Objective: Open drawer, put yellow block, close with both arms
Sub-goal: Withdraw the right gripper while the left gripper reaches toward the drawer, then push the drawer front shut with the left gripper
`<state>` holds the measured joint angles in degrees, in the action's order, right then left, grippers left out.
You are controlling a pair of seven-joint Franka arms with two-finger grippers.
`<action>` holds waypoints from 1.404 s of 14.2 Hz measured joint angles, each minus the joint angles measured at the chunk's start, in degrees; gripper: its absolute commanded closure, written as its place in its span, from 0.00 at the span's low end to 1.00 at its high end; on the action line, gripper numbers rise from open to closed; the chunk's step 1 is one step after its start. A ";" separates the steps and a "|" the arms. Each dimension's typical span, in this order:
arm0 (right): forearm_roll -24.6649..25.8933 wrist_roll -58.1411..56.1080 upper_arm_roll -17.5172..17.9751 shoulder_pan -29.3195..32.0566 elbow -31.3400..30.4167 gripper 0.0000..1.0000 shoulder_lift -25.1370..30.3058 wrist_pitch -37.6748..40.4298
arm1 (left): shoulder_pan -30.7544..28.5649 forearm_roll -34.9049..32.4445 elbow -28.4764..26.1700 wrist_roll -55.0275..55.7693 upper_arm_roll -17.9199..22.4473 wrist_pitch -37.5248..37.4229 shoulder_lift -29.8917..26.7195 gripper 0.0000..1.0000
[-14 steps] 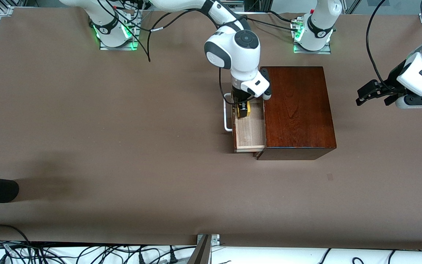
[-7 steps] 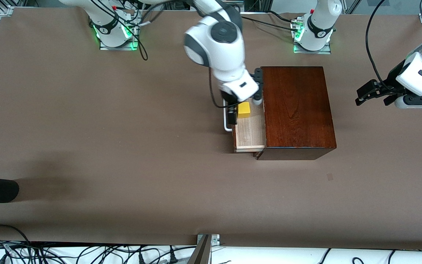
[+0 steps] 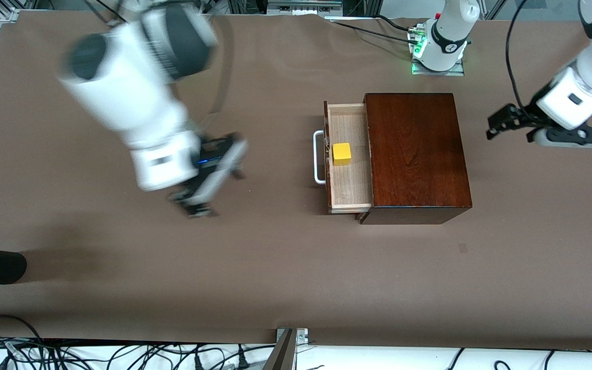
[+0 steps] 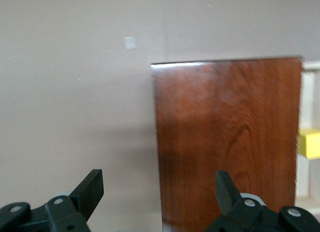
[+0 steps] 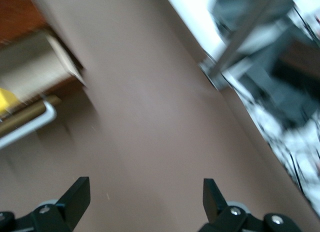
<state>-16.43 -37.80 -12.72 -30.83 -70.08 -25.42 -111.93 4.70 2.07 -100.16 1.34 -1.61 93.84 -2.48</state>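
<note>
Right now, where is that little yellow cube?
The yellow block lies in the open drawer, just inside the white handle, beside the dark wooden box.

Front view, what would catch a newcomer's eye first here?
The yellow block lying in the open drawer, pulled out of the dark wooden box toward the right arm's end of the table. The right gripper, fingers open, hangs over bare table near it; the left gripper, open, hovers past the box's other end.
</note>
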 measured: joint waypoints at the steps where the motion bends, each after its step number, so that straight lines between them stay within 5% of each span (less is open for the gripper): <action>1: -0.33 0.00 0.10 4.14 -3.74 0.00 2.89 0.74 | 0.19 0.16 0.84 -2.28 -1.55 -1.06 0.01 0.00; 5: -0.66 2.99 0.70 16.61 -16.48 0.00 13.60 7.12 | 1.82 1.82 3.69 -17.86 -6.01 -1.76 2.13 0.00; 12: 13.84 23.13 3.59 17.87 -31.63 0.00 32.01 13.84 | 12.09 10.43 9.22 -29.64 -11.11 -2.09 13.97 0.00; 17: 15.53 30.34 7.59 20.38 -31.41 0.00 33.22 14.68 | 20.71 12.28 17.43 -40.28 -12.41 2.40 28.13 0.00; 20: 15.50 30.85 8.60 22.52 -30.22 0.00 32.50 15.08 | 25.49 7.26 20.02 -50.90 -12.64 10.41 34.68 0.00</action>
<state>-0.93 -6.95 -4.12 -8.31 -100.29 7.08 -96.85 30.18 9.32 -80.14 -49.56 -14.25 104.25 32.20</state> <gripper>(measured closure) 0.000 0.000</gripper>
